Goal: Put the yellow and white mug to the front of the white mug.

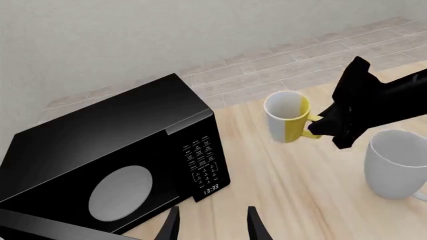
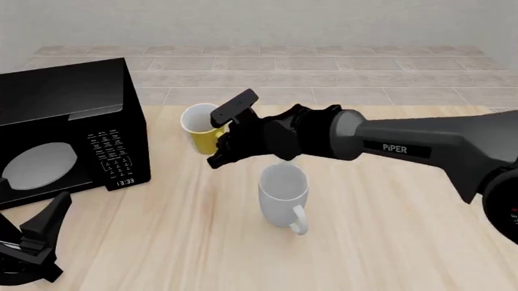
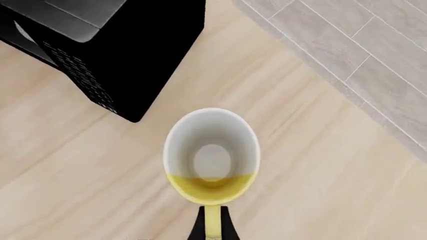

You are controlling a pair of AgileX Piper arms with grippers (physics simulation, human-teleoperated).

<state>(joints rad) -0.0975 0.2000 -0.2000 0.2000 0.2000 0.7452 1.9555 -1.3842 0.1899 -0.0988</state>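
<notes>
The right gripper [image 3: 211, 227] pinches the handle of the yellow and white mug [image 2: 200, 128], upright beside the microwave [image 2: 69, 121], beyond the white mug [image 2: 283, 193]; lift clear, keep level, skirt it; the left gripper [image 1: 212, 227] idles agape, empty.

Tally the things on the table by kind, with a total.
Mugs: 2, the yellow mug and the white mug
Microwaves: 1, the microwave
Total: 3
</notes>
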